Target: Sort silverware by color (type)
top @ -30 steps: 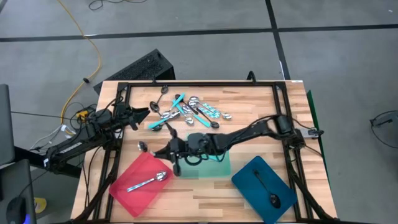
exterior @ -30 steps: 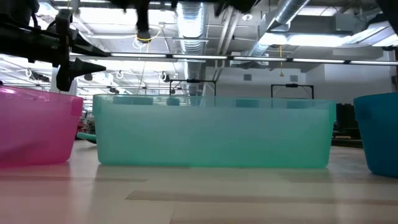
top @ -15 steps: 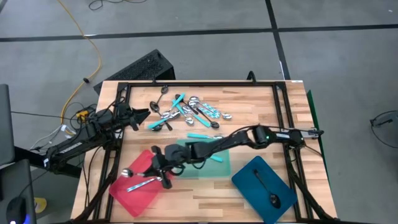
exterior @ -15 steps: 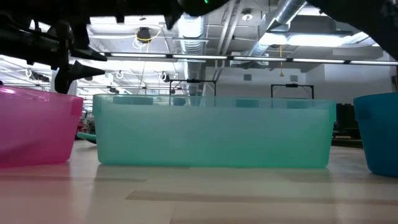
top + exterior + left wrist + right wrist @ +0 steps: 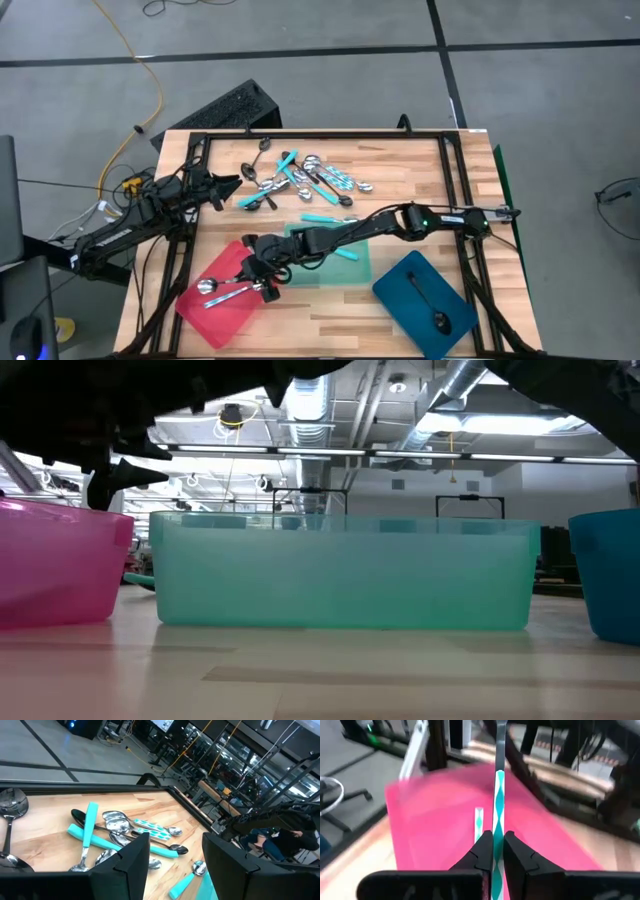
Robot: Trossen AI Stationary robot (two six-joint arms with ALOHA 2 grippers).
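High view has the right pincer (image 5: pixel 262 285) out over the red tray (image 5: pixel 232 312), pinched tight on a striped-handle spoon (image 5: pixel 222 291). Its shiny bowl sits toward the tray's outer edge and the handle runs back to the pincer, so the long axis lies roughly along the tray. Looks like a straight drop comes next. The spoon has a silver bowl and a turquoise-and-silver handle. Left pincer (image 5: pixel 232 183) waits spread open near the spoon pile (image 5: pixel 300 180) on the surface (image 5: pixel 400 160), far side from the tray.
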